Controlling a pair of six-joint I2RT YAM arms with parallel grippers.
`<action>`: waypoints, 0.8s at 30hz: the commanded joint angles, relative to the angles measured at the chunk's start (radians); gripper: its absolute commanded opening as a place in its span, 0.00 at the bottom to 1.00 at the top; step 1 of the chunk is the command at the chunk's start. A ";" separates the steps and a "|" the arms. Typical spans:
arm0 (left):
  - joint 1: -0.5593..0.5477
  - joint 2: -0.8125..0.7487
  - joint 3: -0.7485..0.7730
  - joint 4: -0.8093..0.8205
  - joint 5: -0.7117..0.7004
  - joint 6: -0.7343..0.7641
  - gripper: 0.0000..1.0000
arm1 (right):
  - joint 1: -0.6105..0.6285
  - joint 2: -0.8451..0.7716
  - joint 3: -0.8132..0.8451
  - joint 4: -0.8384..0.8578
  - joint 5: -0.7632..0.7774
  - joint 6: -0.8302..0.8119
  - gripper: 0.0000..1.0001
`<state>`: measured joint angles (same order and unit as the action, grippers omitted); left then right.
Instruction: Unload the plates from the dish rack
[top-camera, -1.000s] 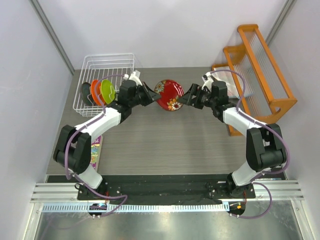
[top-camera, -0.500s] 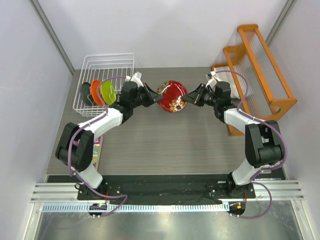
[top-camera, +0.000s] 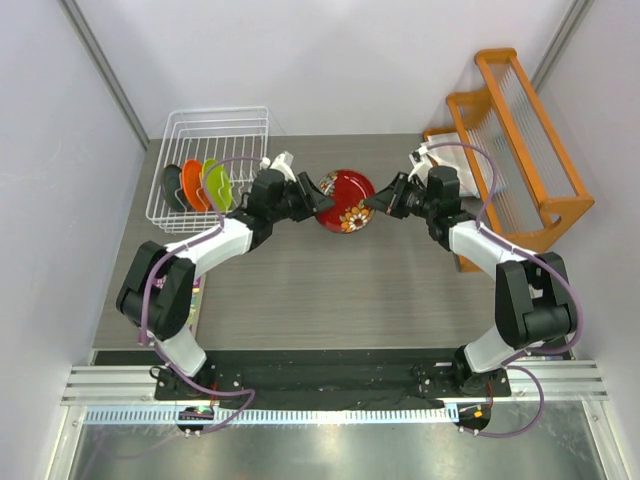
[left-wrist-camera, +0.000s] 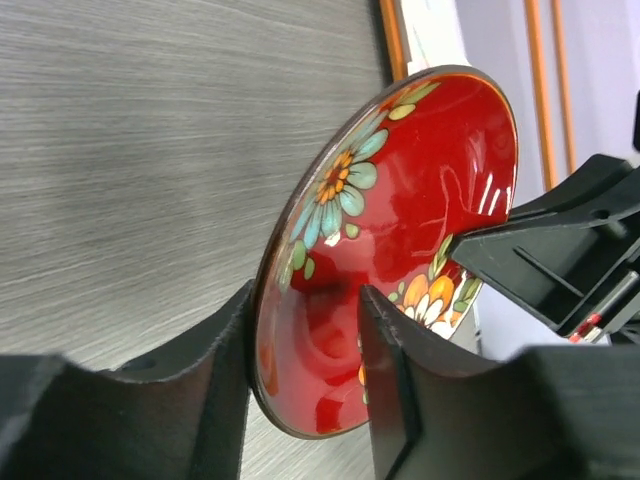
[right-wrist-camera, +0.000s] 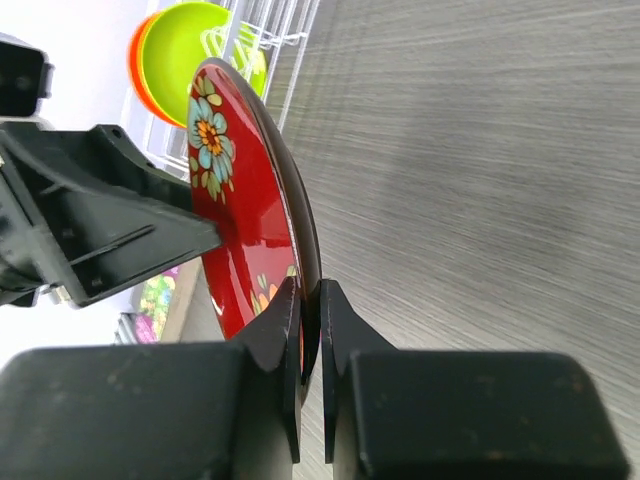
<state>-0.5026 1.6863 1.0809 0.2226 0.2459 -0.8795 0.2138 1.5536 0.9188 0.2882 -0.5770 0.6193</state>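
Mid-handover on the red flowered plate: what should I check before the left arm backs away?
1. Right gripper clamped on the rim of the red plate: ok.
2. Left gripper jaws apart around the rim: ok.
3. Left gripper's outer finger off the plate's back: cannot tell.
4. Red plate clear of the dish rack: ok.
5. Green plate, orange plate and dark plate standing in the rack: ok.

Dark red flowered plate (top-camera: 347, 198); white rack (top-camera: 220, 124)

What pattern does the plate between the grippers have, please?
The plate is glossy red with painted flowers; clearest in left wrist view.
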 joint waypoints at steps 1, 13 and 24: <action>-0.022 -0.065 0.019 0.032 -0.020 0.063 0.60 | -0.002 -0.038 -0.005 -0.043 0.078 -0.059 0.01; -0.020 -0.246 0.014 -0.242 -0.502 0.358 0.99 | -0.045 -0.033 -0.035 -0.092 0.092 -0.084 0.01; -0.010 -0.318 0.010 -0.289 -0.867 0.556 1.00 | -0.045 0.097 -0.032 -0.115 0.043 -0.099 0.01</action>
<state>-0.5217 1.3804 1.0805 -0.0528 -0.4652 -0.4141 0.1661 1.6245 0.8677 0.1333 -0.4782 0.5251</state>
